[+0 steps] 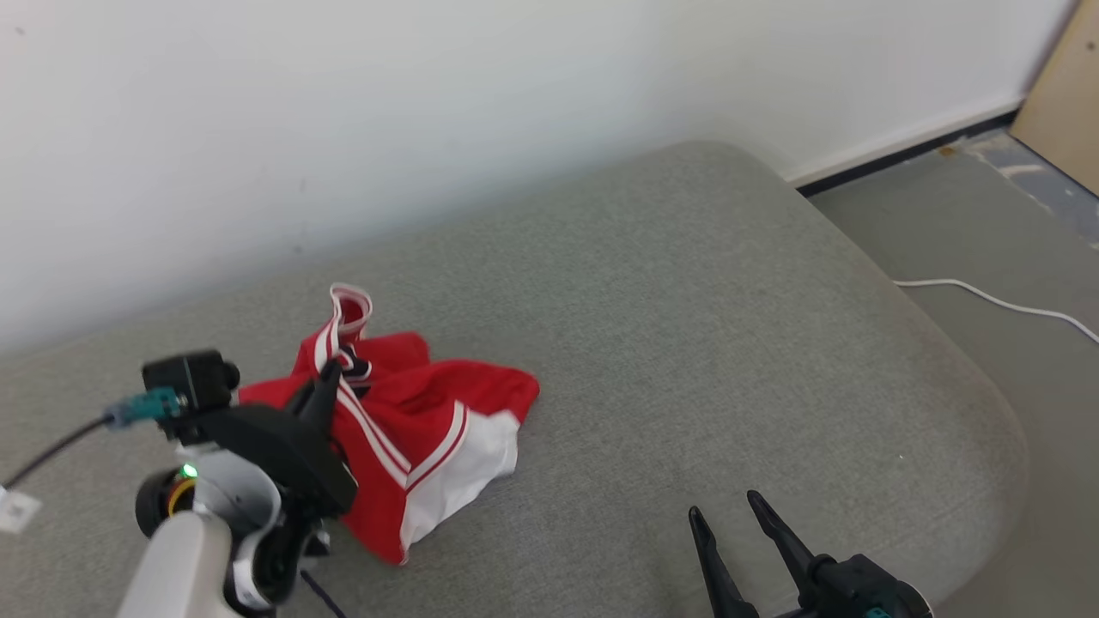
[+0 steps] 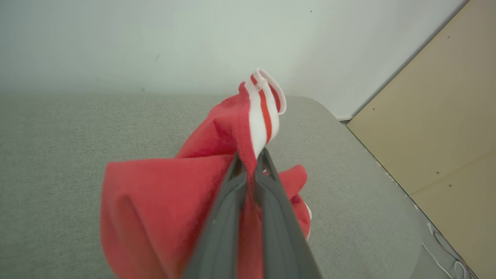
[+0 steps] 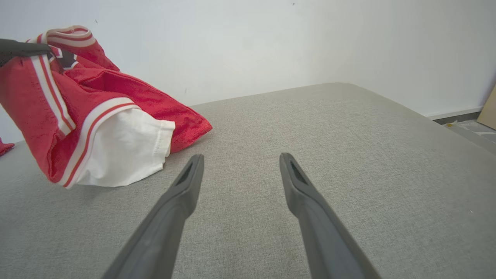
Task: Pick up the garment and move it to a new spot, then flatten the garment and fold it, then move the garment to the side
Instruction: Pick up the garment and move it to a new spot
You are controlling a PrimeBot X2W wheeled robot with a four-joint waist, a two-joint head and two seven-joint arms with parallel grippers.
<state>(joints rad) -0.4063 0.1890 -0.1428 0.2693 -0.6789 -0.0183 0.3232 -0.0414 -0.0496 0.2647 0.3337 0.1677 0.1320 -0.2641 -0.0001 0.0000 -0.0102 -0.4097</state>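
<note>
Grey woven-fabric cushion (image 1: 730, 343) with rounded corners spreads beneath me, set against a plain white wall (image 1: 429, 86). My left jaws are pinched together on the white-and-red striped trim of the red jersey garment (image 2: 155, 201) with a white panel, with cloth caught between the dark fingers (image 2: 221, 217). That trim is held up off the cushion. The rest of the garment droops onto the cushion's left half, and its white panel touches the fabric. My right jaws are spread wide with nothing between them, their fingers (image 3: 178, 201) low over the near right of the cushion, clear of the garment. Farther right, a thin white cable (image 1: 987, 296) lies on the grey floor (image 1: 987, 215), and a tan board (image 1: 1065, 94) stands at the far right.
</note>
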